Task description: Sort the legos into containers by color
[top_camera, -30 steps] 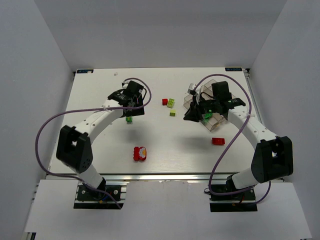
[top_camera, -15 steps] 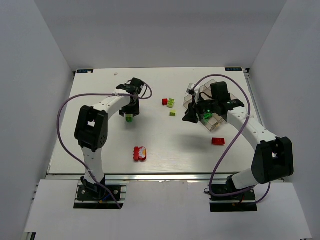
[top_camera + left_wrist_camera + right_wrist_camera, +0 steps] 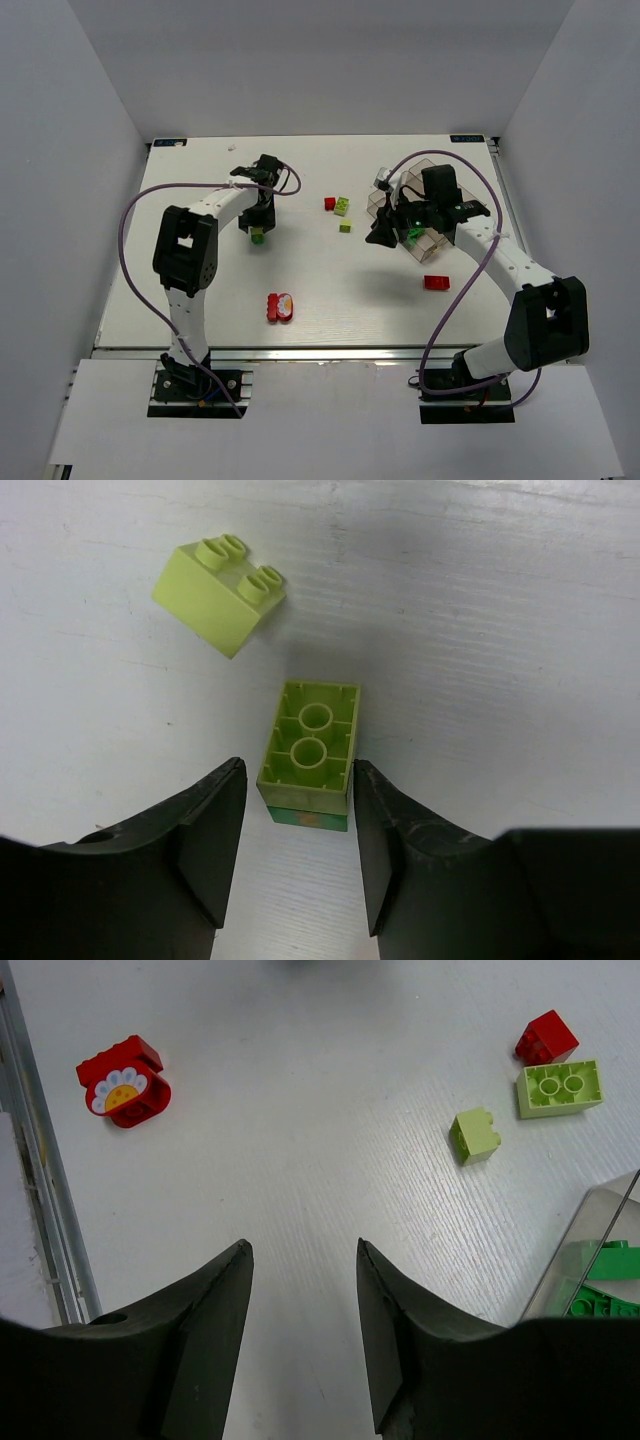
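Note:
My left gripper (image 3: 298, 805) is open, its jaws standing either side of the near end of a pale yellow-green brick (image 3: 310, 748). That brick lies upside down on a dark green brick (image 3: 308, 819). A second pale yellow-green brick (image 3: 220, 592) lies just beyond. In the top view the left gripper (image 3: 261, 212) is over this stack (image 3: 258, 236). My right gripper (image 3: 380, 234) is open and empty above bare table, beside the clear tray (image 3: 428, 172), which holds green bricks (image 3: 598, 1282). A red brick (image 3: 330, 204) and two yellow-green bricks (image 3: 343, 206) (image 3: 345, 226) lie mid-table.
A red brick with a flower print (image 3: 281, 307) lies near the front, also in the right wrist view (image 3: 125, 1082). Another red brick (image 3: 436, 282) lies in front of the tray. The table's metal front rail (image 3: 40, 1200) is at the left of the right wrist view.
My left arm has folded, its elbow swinging up and to the right, and its gripper has come in over the stacked brick. The right arm has barely moved.

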